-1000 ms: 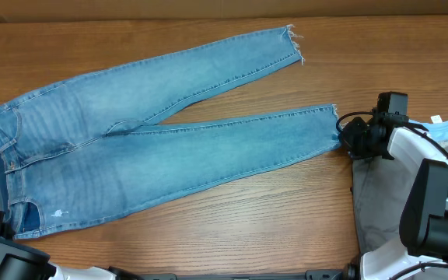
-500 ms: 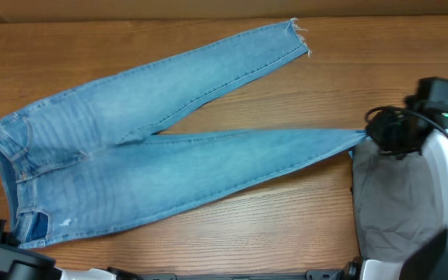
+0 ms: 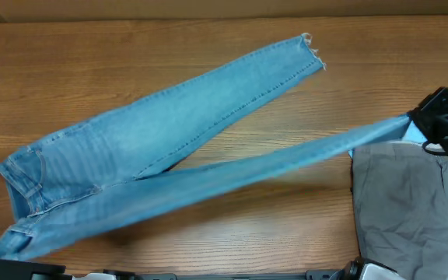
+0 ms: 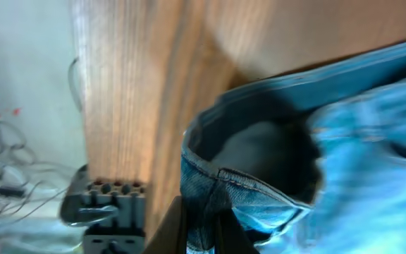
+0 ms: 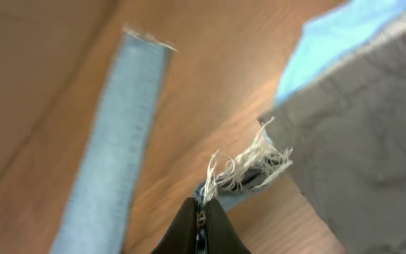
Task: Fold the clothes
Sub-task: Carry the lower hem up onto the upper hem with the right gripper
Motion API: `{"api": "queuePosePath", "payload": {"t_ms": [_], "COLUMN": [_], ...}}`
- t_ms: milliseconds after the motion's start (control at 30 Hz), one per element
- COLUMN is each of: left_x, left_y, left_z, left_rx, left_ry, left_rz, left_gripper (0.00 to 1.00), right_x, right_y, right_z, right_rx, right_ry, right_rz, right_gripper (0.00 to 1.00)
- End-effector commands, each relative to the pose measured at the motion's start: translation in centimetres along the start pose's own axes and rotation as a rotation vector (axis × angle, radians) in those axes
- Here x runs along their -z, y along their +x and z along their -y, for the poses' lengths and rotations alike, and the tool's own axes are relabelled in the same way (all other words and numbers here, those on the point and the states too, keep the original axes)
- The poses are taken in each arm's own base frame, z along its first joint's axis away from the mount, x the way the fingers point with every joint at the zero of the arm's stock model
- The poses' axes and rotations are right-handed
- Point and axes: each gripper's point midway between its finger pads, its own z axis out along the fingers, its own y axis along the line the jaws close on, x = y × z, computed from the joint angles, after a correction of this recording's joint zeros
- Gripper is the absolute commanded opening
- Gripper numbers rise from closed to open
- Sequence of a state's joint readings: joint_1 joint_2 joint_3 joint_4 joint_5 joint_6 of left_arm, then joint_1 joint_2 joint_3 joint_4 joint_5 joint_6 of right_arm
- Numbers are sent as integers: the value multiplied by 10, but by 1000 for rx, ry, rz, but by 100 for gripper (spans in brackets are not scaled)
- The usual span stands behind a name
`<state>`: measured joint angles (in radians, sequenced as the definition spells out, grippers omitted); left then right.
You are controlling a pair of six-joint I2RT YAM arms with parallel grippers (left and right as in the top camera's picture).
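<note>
Jeans (image 3: 208, 99) span the table (image 3: 92, 62) left to right, near leg held taut between left gripper (image 4: 203, 229) pinching the waistband at near left and right gripper (image 5: 201, 220) pinching its frayed hem at right, likely to swing it over the flat far leg.

table (image 3: 208, 54): wood | jeans (image 3: 169, 132) partly resting | grey garment (image 3: 403, 202) right edge
</note>
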<state>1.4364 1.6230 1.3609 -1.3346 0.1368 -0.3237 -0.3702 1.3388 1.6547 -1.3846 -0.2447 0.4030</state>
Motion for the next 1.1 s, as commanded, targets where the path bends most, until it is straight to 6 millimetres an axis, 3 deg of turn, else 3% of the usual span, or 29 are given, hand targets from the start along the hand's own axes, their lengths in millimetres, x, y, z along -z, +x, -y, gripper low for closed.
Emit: {"api": "queuePosePath", "payload": {"t_ms": [0, 167, 300, 667, 900, 1067], "left_x": [38, 39, 41, 48, 47, 48], "left_y": [-28, -26, -29, -23, -12, -9], "left_z": [30, 73, 104, 169, 189, 198], "left_rx": [-29, -176, -268, -430, -508, -522], "left_ry": [97, 125, 141, 219, 152, 158], "left_rz": [165, 222, 293, 416, 484, 505], "left_gripper": [4, 4, 4, 4, 4, 4], "right_x": [20, -7, -43, -165, -210, -244], "right_y": [-32, -38, -44, -57, -60, -55], "right_z": [-1, -21, -44, -88, -116, -124], "right_rx": [19, 8, 44, 93, 142, 151], "right_ry": [24, -35, -87, -138, -210, -229], "right_rz": [152, 108, 56, -12, 5, -6], "right_gripper": [4, 4, 4, 4, 4, 4]}}
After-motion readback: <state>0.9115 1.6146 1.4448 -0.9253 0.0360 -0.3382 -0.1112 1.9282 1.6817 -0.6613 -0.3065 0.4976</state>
